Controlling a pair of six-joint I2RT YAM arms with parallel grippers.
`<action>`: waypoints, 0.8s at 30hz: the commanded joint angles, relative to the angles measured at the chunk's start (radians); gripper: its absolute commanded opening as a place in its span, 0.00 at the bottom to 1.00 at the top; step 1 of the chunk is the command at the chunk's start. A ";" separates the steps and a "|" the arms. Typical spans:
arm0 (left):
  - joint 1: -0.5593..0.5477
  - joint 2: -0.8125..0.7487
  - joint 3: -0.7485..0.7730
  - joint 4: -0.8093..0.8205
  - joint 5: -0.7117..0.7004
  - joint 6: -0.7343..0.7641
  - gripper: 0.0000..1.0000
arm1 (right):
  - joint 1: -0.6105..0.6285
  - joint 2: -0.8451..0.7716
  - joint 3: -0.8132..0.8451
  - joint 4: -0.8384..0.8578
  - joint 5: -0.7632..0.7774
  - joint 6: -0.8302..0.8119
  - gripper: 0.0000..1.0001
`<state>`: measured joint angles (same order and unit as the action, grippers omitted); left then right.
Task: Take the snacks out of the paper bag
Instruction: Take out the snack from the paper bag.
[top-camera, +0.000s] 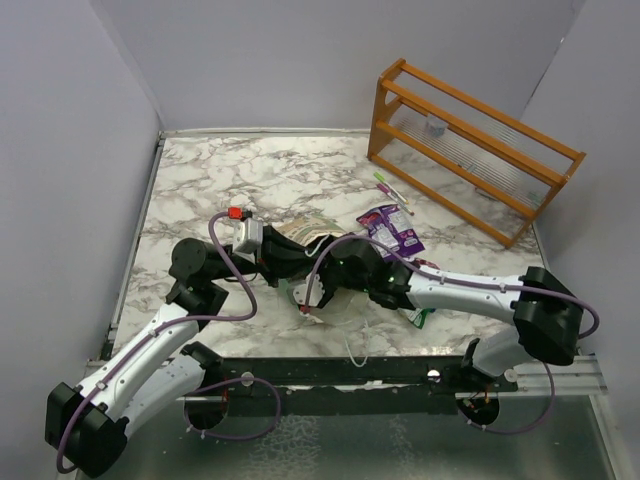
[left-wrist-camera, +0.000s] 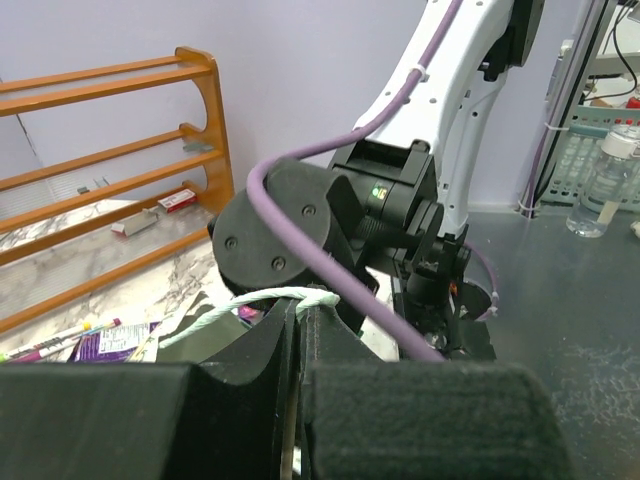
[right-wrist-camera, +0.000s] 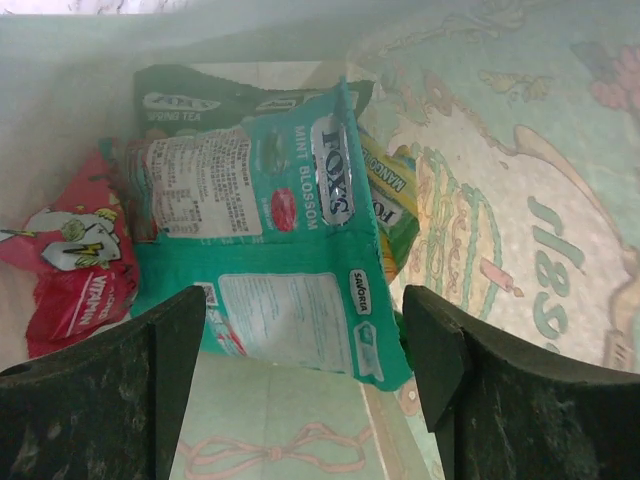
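Right wrist view, one teal packet (right-wrist-camera: 290, 260) inside the paper bag (right-wrist-camera: 520, 260), long axis up-frame, one dark green packet (right-wrist-camera: 200, 100), one red packet (right-wrist-camera: 75, 260), one yellow packet (right-wrist-camera: 395, 200) beside it, right hand (right-wrist-camera: 300, 335) wide open, empty, left hand (left-wrist-camera: 298, 330) pinched on the bag, one purple packet (top-camera: 392, 228) on the bench (top-camera: 250, 180).

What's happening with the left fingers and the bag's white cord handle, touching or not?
Touching. The left wrist view shows the cord handle pinched between the shut fingers.
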<state>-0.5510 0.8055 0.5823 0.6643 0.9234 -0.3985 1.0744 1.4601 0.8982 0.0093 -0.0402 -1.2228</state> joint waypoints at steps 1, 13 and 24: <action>-0.003 -0.017 0.016 0.038 -0.008 -0.011 0.00 | 0.008 0.059 0.021 0.112 0.106 -0.049 0.81; -0.003 -0.046 0.009 -0.002 -0.021 0.014 0.00 | -0.046 0.186 0.031 0.274 0.077 -0.042 0.82; -0.003 -0.128 0.021 -0.190 -0.239 0.153 0.00 | -0.067 0.160 0.022 0.255 0.004 -0.032 0.18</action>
<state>-0.5453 0.7414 0.5808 0.5270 0.8120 -0.3229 1.0187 1.6348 0.9134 0.2634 0.0029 -1.2629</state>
